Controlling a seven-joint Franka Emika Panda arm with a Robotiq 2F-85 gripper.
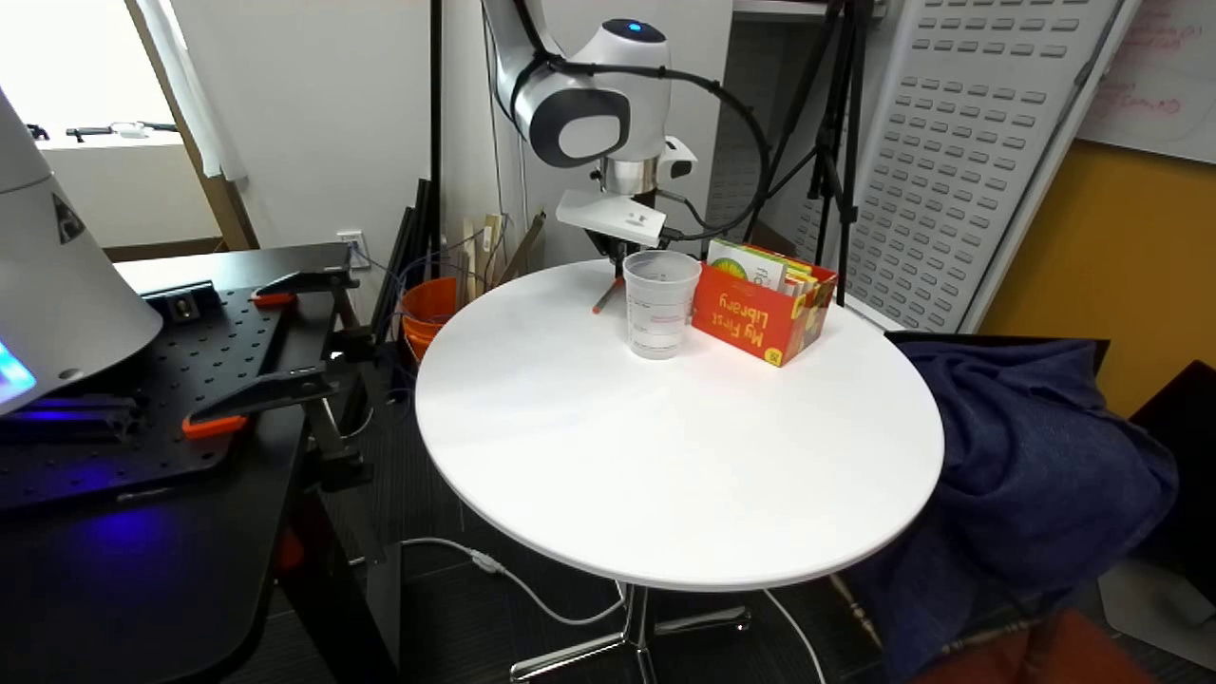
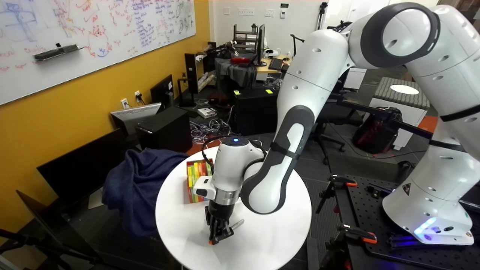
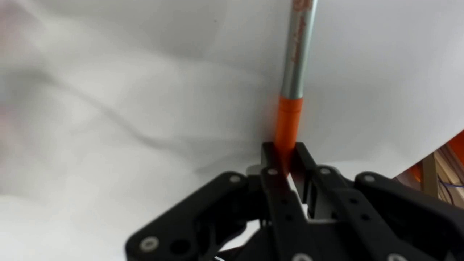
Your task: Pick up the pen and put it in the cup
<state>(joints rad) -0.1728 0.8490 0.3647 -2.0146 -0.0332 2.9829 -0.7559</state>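
My gripper (image 3: 285,154) is closed nearly all the way, pinching the pen (image 3: 293,85) by its orange end, the grey barrel sticking out of my grip. The pen is outside the clear cup (image 1: 658,309), near it. The cup stands upright on the table (image 1: 693,456), the red box (image 1: 736,318) just beside it.

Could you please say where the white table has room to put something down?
In an exterior view, the table is free between the cup, box and front rim, and between the pen and left rim. Crowded: the back, where the pincer grips the pen near the cup and box.
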